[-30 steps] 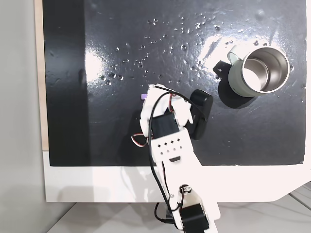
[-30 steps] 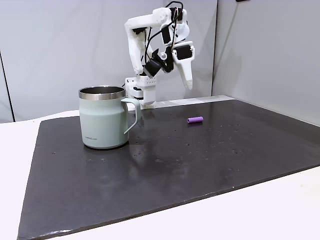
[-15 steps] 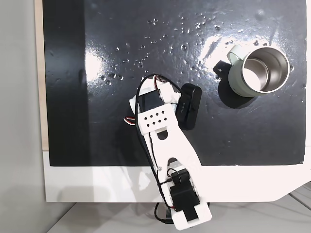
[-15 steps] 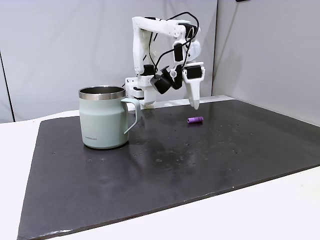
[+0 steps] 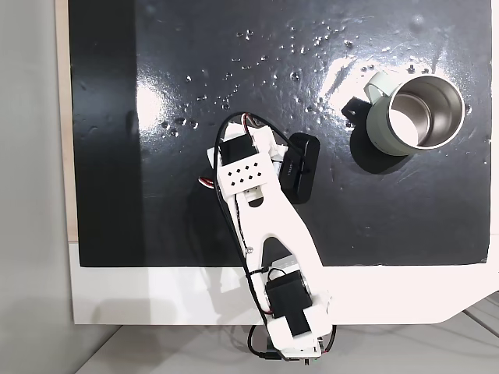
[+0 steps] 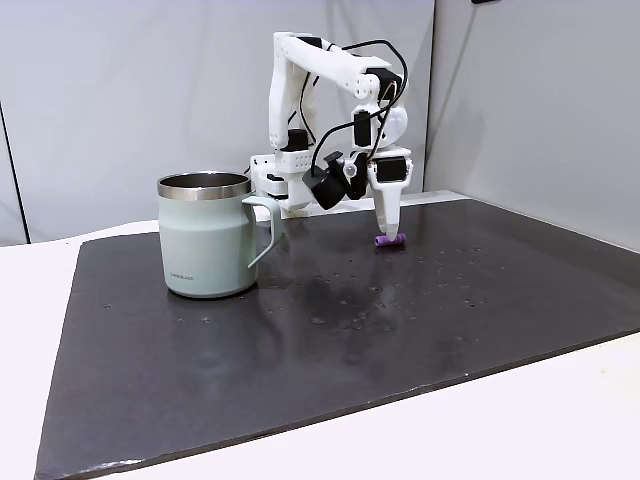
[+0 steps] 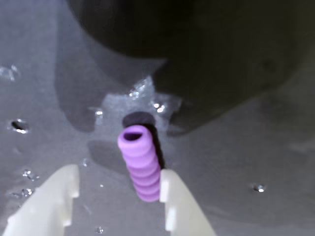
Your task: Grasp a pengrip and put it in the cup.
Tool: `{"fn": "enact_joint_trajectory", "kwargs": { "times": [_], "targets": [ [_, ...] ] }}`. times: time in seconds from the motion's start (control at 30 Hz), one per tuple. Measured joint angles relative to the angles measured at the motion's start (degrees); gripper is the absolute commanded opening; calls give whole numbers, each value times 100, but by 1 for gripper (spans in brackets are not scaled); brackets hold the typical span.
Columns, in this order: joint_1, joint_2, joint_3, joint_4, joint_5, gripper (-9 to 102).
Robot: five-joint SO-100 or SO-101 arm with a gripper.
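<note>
Down has come the gripper (image 7: pixel 118 184), jaws apart, astride the pengrip (image 7: pixel 140 164) lying flat, ready to pinch; cup (image 6: pixel 210 235) waits well apart.

There is one pengrip (image 7: pixel 140 163), lying on the one black mat (image 6: pixel 300 330) to the right of the cup in a fixed view. There is one cup (image 6: pixel 208 236), at the left of that view. One arm (image 6: pixel 320 110) carries one end effector (image 7: pixel 118 189) with two fingers (image 7: pixel 173 199).
</note>
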Motion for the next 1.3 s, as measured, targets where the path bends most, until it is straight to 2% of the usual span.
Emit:
{"fn": "enact_joint_trajectory", "kwargs": {
  "times": [0.33,0.7,1.03,1.3],
  "targets": [
    [-53,-360,0,-308,-26,21],
    [-53,-510,-26,-492,-105,1],
    [-9,-404,-35,-483,-114,0],
    [536,686,-26,492,-527,0]
  ]
}}
